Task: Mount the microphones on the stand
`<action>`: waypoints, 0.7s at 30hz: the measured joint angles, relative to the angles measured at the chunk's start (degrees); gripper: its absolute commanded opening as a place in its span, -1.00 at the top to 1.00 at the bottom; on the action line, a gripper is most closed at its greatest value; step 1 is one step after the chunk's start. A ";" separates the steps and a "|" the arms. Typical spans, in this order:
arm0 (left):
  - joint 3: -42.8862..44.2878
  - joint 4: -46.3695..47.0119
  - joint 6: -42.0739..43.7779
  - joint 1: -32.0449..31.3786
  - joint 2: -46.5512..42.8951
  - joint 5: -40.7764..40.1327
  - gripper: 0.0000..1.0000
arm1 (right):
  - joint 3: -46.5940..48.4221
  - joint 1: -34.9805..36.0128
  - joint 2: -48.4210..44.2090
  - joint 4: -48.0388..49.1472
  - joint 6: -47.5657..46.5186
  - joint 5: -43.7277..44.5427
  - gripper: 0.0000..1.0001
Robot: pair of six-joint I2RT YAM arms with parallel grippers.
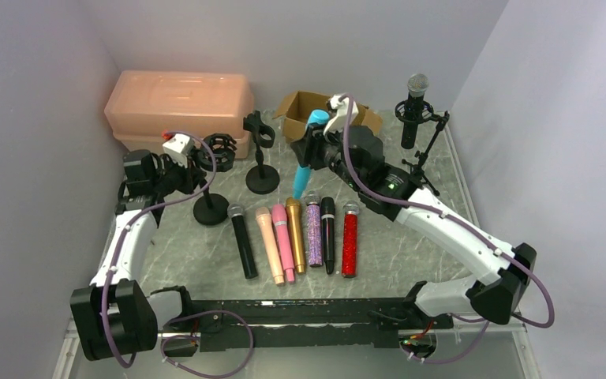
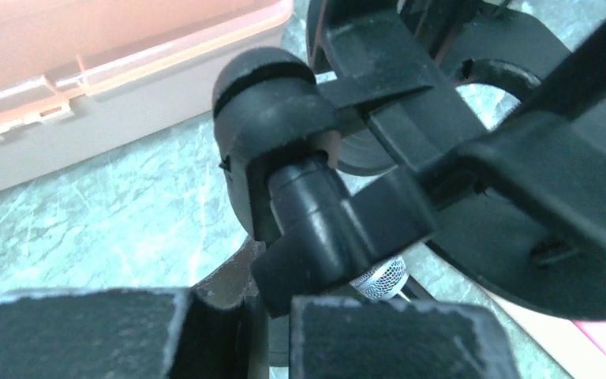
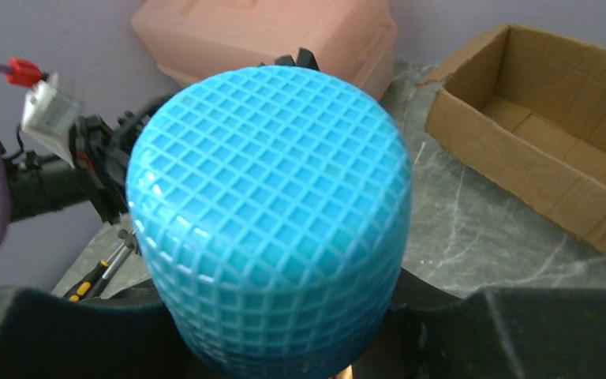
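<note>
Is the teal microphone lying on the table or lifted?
Lifted: the right gripper holds the teal microphone nearly upright, head up.

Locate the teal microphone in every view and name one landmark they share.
Top external: the teal microphone is centre back, tilted, held in the right gripper.
Left wrist: not in it.
Right wrist: its mesh head fills the centre, between the pads.
Shared landmark: the peach box, back left in top external, top left in left wrist, top centre in right wrist.
</note>
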 measured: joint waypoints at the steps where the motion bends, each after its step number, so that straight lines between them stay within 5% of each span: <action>1: -1.03 0.13 0.07 0.00 -0.04 0.07 1.00 | 0.90 -0.02 0.83 0.11 -0.22 -0.22 1.00; 14: -7.34 5.03 3.13 0.11 -5.16 2.67 0.96 | 30.47 0.94 21.84 2.54 -4.72 -5.55 1.00; 21: -7.80 5.57 3.98 0.11 -5.35 3.48 0.96 | 40.98 7.23 30.16 1.97 -9.88 -5.09 1.00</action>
